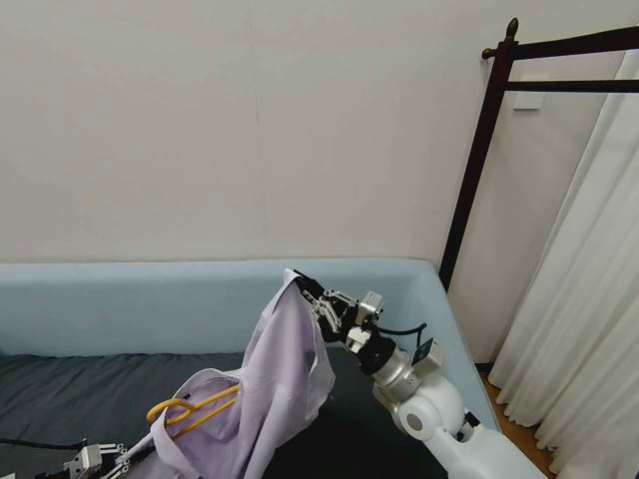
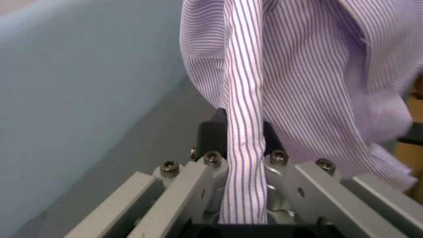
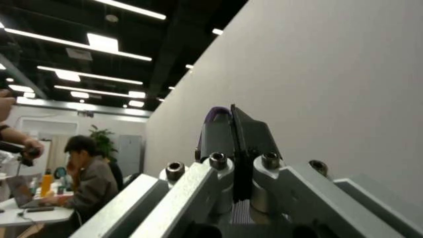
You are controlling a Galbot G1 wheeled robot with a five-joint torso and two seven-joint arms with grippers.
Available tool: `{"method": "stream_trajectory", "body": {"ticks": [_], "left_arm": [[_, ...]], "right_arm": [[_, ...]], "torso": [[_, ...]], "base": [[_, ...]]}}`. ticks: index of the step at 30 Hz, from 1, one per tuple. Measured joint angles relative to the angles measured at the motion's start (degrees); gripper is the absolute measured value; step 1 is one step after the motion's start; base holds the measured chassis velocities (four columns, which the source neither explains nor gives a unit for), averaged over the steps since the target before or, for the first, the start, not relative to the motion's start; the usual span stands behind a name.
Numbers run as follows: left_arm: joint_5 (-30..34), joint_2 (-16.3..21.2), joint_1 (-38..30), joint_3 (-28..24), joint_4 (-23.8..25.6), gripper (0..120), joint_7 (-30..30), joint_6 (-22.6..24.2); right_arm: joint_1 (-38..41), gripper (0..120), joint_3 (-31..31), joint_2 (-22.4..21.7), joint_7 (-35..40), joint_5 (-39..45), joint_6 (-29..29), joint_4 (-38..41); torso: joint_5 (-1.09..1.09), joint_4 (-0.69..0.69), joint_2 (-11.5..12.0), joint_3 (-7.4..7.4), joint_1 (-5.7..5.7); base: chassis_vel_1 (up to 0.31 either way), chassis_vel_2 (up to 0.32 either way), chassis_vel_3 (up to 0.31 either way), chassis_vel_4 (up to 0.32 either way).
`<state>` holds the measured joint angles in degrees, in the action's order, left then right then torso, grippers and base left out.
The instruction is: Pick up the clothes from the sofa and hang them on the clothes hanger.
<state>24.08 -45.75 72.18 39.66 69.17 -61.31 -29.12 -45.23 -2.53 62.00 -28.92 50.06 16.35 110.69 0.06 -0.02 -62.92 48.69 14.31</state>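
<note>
**Holding the striped shirt [image 1: 290, 369] over the sofa [image 1: 100, 299]**

The right gripper [image 1: 303, 284] clamps its upper edge near the sofa's back; the left gripper [image 1: 120, 459] clamps a lower fold at the front edge. The clothes rack [image 1: 477, 150] stands rightward, nearer the right arm.

You'll find nothing legible here: no lettering, brand or number on the striped shirt [image 1: 290, 369], the sofa [image 1: 120, 299] or the dark wooden rack [image 1: 479, 150] beside it.

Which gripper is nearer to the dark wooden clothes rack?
Right. The right gripper holds the shirt up, left of the rack; the left gripper is low, at the far left.
</note>
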Motion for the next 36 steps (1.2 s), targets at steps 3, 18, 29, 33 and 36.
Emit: {"method": "stream_trajectory", "body": {"ticks": [3,18,29,33,36], "left_arm": [[0.3,-0.4,0.2,0.1,0.8,1,4.4,0.0],[20.8,8.0,3.5,3.7,18.4,1,4.1,6.1],[26.7,19.6,-0.2,4.6,18.1,1,-0.6,10.8],[28.0,22.9,-2.2,4.2,17.0,1,-1.8,12.1],[28.0,24.8,-2.9,3.9,16.3,1,-1.4,12.3]], "right_arm": [[-1.4,0,0.1,-0.5,-3.2,0.1,1.0,0.3],[-6.7,17,5.5,-1.4,9.7,-53.6,4.3,-18.6],[-7.7,55,13.8,-1.0,-23.9,-56.1,19.5,-22.1],[-7.8,70,10.8,-2.0,-18.1,-43.2,20.8,-20.2],[-7.6,84,5.0,-2.5,-2.5,-31.2,21.6,-15.2]], "torso": [[0.00,0.00,0.0,0.00,0.00],[0.02,-0.02,0.0,0.00,0.01],[0.00,0.00,0.0,0.00,0.00],[0.01,-0.01,0.0,0.00,0.00],[0.00,0.00,0.0,0.00,0.00]], "base": [[0.000,0.000,0.000,0.000],[0.000,0.000,0.000,0.000],[0.000,0.000,0.000,0.000],[0.000,0.000,0.000,0.000],[0.000,0.000,0.000,0.000]]}}
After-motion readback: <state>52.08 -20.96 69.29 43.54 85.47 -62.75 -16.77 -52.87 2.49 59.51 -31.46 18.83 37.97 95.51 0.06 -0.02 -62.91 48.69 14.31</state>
